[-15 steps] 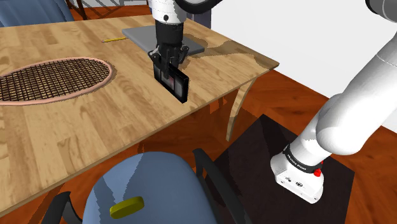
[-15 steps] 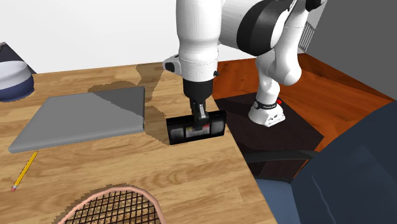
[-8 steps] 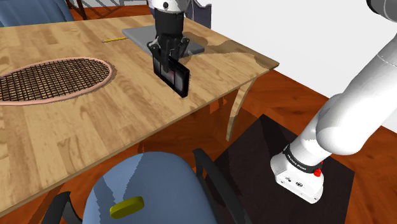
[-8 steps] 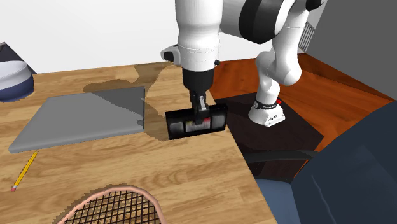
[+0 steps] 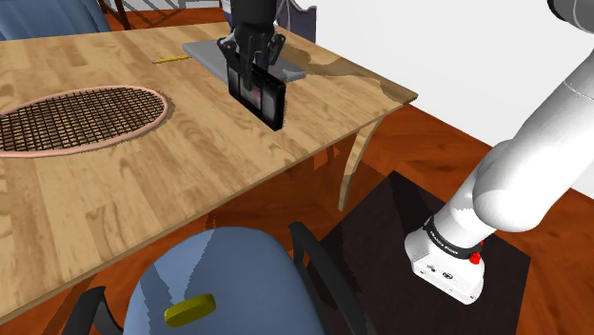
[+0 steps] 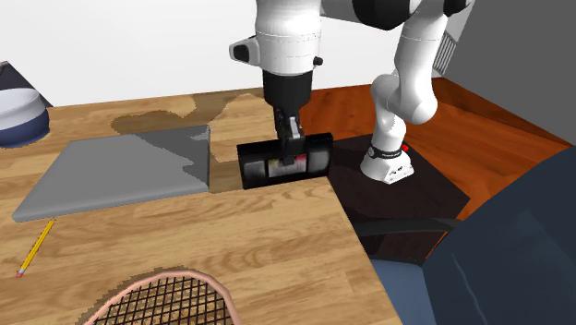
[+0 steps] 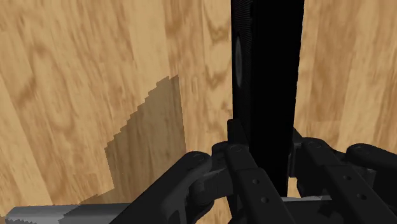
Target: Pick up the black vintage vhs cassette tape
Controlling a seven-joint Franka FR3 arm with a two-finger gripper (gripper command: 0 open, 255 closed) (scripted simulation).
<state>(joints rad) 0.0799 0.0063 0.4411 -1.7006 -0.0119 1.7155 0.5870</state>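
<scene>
Above your one wooden table, which carries one racket and one grey slab, the single white arm holds the one black cassette on edge in the air just beside that slab, clear of the boards as far as you can judge. Your gripper has its two fingers closed tight across the cassette's broad faces near mid-length, likely so the tape hangs balanced and upright. One yellow pencil lies well apart.
</scene>
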